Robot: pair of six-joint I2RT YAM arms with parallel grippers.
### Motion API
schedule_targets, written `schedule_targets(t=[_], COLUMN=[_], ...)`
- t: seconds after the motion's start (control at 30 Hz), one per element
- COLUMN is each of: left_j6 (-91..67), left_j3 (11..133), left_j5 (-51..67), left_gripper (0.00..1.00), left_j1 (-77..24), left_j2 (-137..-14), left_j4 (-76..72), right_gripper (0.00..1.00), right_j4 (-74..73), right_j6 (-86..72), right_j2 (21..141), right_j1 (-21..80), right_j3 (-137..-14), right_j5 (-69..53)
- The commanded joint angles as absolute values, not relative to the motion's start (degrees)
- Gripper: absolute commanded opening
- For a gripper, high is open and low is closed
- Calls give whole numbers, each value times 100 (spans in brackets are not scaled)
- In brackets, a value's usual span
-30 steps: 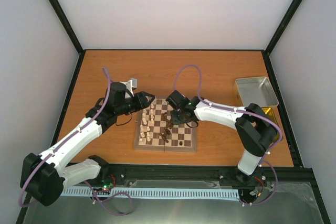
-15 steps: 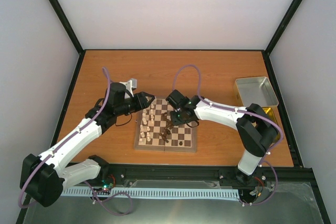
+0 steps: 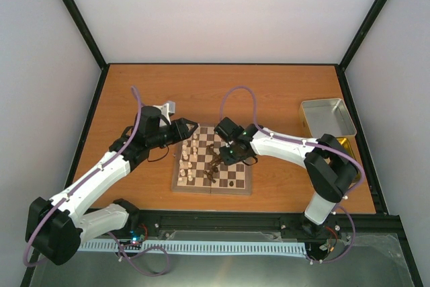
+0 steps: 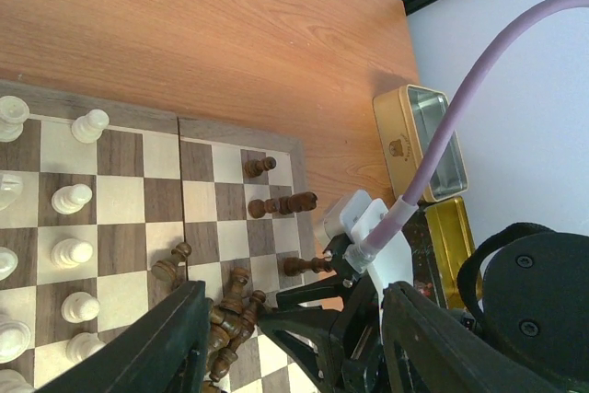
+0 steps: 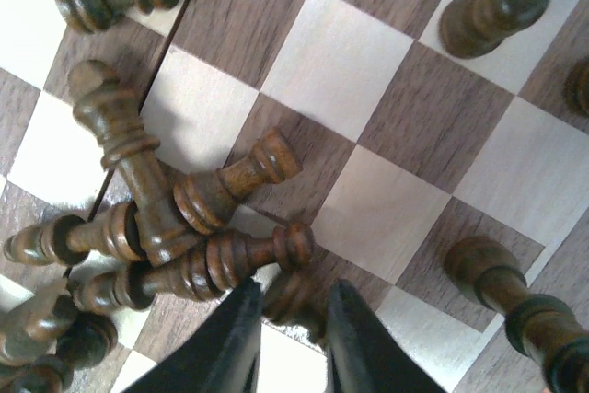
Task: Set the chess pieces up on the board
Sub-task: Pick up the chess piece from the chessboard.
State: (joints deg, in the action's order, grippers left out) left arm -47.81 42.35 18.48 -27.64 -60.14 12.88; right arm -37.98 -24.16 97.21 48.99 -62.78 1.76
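Black fingers (image 5: 241, 342) of your right tool (image 5: 292, 294) sit slightly open over one of the chess pieces (image 5: 294, 312) beside a toppled heap (image 5: 166, 218) crowding the board (image 5: 368, 218), while your left tool (image 4: 296, 319) hangs half open and empty by the cream chessmen (image 4: 72, 198), a gold tin (image 4: 414, 149) apart on the bench (image 4: 184, 34).

One board (image 3: 240, 174), two arms on it, the left arm (image 3: 101, 173) and the right arm (image 3: 282, 144), two tins, one silver tin (image 3: 327, 117) and one gold tin (image 4: 451, 236), about fourteen cream chessmen (image 4: 71, 198) that I can make out, and dark chessmen (image 5: 184, 218), at least six, heaped too tangled to tally.
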Motion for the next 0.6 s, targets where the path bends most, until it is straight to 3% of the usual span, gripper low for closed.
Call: schedule_targets(t=[0.0, 0.17, 0.4, 0.57], left_j6=[-4651, -4659, -4641, -4637], left_j3=[4252, 4241, 4236, 4233], left_j5=[1847, 1855, 1837, 1844], left_gripper=[53, 53, 53, 53], left_j1=[-2716, -2716, -2716, -2716], left_j2=[-5915, -5917, -5894, -5903], left_j4=[1283, 1275, 1283, 1274], right_gripper=[27, 29, 19, 25], right_j4=[-3843, -3833, -3903, -3999], right_j6=[-2063, -1782, -1556, -1481], right_j2=[9580, 9716, 9794, 9859], right_j1=[4891, 4894, 4896, 4896], right_j3=[-6244, -6334, -6301, -6349], right_j5=[48, 23, -171, -162])
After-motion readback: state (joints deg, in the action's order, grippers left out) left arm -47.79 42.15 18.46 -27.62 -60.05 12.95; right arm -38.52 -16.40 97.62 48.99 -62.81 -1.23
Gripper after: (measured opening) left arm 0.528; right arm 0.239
